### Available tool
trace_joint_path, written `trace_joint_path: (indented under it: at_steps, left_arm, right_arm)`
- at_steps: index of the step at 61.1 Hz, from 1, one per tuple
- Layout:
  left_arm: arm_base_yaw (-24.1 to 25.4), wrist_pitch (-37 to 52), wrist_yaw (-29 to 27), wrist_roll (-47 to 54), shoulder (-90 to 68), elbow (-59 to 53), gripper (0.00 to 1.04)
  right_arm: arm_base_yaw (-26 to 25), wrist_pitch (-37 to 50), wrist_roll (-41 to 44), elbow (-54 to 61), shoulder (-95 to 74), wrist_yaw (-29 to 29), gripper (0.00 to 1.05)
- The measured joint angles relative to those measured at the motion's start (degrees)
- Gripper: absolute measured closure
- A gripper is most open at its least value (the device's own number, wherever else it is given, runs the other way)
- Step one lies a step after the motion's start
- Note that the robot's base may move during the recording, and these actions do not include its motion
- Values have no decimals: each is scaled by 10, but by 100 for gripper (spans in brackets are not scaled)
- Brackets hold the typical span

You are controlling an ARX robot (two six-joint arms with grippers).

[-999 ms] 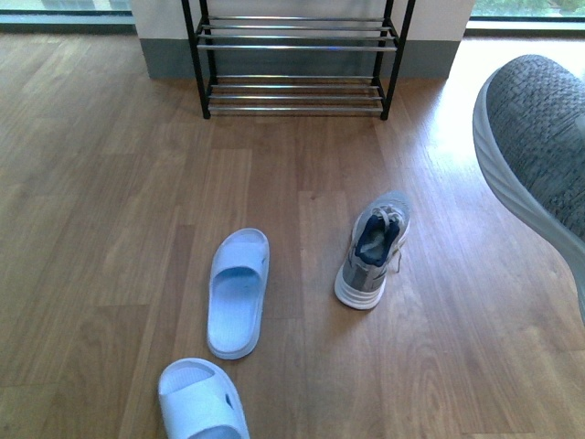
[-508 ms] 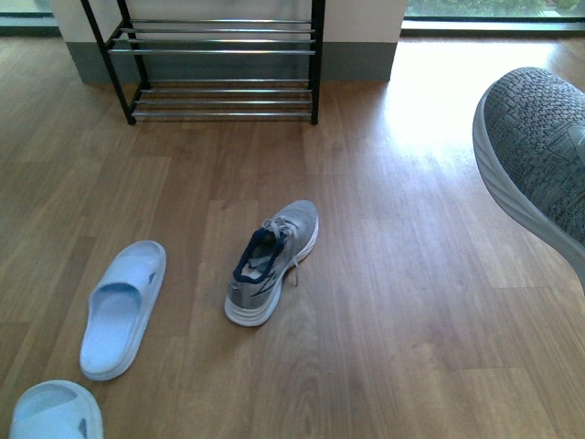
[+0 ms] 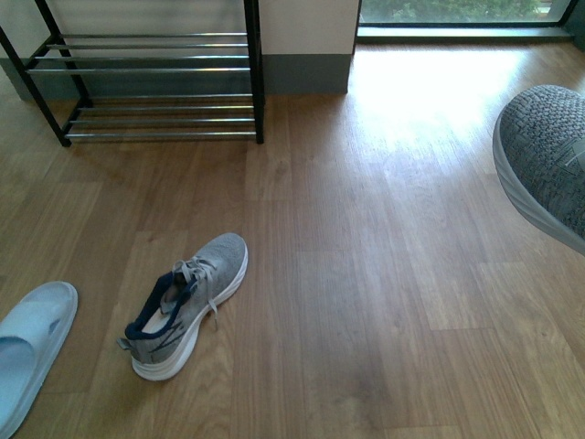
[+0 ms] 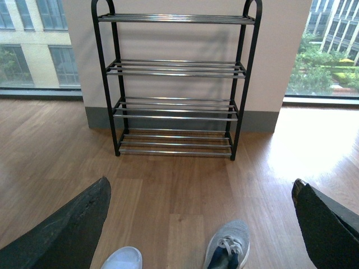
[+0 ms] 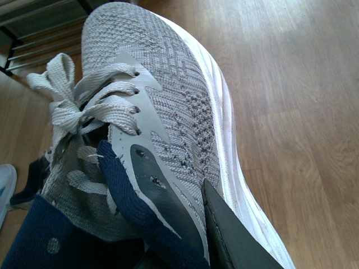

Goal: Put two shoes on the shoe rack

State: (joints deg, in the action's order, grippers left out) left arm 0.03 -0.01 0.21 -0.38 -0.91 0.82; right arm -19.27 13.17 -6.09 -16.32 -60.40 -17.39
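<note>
Gray knit filled my right jaws. They were closed on one sneaker (image 5: pixel 168 95), with one dark finger (image 5: pixel 235 235) pressed against the side by its white sole; the other finger I could not see. This held sneaker hung above the wooden floor (image 3: pixel 384 302), at the right edge of the front view.

My left jaws stood wide, both fingers (image 4: pixel 61 230) far from each other and nothing between them. Ahead of them and lower lay the second sneaker (image 3: pixel 187 306), flat on the floor on my left side, well apart from the held one. Its long axis was slanted: the heel was nearer to me and more left, and the toe pointed away and a little right. The shoe rack (image 3: pixel 155 69) stood beyond it, against the wall, also on the left. A pale blue sandal (image 3: pixel 27 347) lay near the heel, not touching.

I judged my left arm the nearer one for this sneaker, and the jaws would need to turn across that slanted axis.
</note>
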Motion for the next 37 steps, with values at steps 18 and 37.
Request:
trace_joint_path:
  at_steps: [18, 37]
  left_arm:
    - [0, 0, -4, 0, 0, 0, 9]
    - [0, 0, -2, 0, 0, 0, 9]
  right_arm:
    - [1, 0, 1, 0, 0, -12, 103]
    - [3, 0, 1, 0, 0, -10, 103]
